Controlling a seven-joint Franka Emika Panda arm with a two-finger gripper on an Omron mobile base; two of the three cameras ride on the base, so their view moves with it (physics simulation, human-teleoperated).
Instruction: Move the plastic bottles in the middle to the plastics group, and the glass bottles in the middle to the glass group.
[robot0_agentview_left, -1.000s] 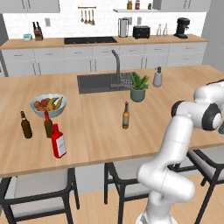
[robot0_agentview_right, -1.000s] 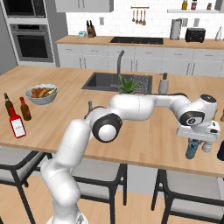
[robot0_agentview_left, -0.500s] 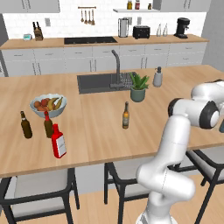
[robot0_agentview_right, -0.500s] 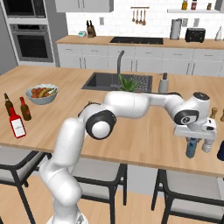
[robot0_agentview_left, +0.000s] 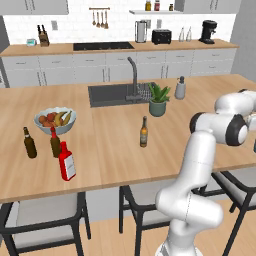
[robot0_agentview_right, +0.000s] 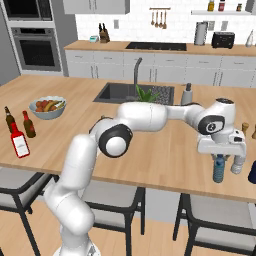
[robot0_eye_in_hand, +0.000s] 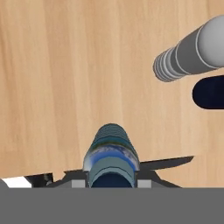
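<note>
My gripper (robot0_agentview_right: 219, 158) hangs over the counter's right front corner, shut on the small pale-blue water bottle (robot0_agentview_right: 218, 171), which stands upright under it. In the hand view that bottle (robot0_eye_in_hand: 111, 151) sits between my fingertips. Just to its right stand a grey-white bottle (robot0_agentview_right: 238, 163) and a dark blue bottle (robot0_agentview_right: 252, 172). Far to the left, the red white-labelled bottle (robot0_agentview_left: 66, 161) stands near the front edge. The slim amber bottle (robot0_agentview_left: 144, 132) is mid-counter. Beside the red bottle stand the glass group's plain dark bottle (robot0_agentview_left: 30, 142) and red-topped one (robot0_agentview_left: 55, 142).
A fruit bowl (robot0_agentview_left: 55, 119) sits behind the glass group. The sink (robot0_agentview_left: 112, 95) with its tap, a potted plant (robot0_agentview_left: 158, 101) and a soap dispenser (robot0_agentview_left: 180, 88) line the counter's back half. Stools stand under the front edge.
The hand has risen slightly with the water bottle in it, and the wrist has turned a little. The other bottles have not moved.
</note>
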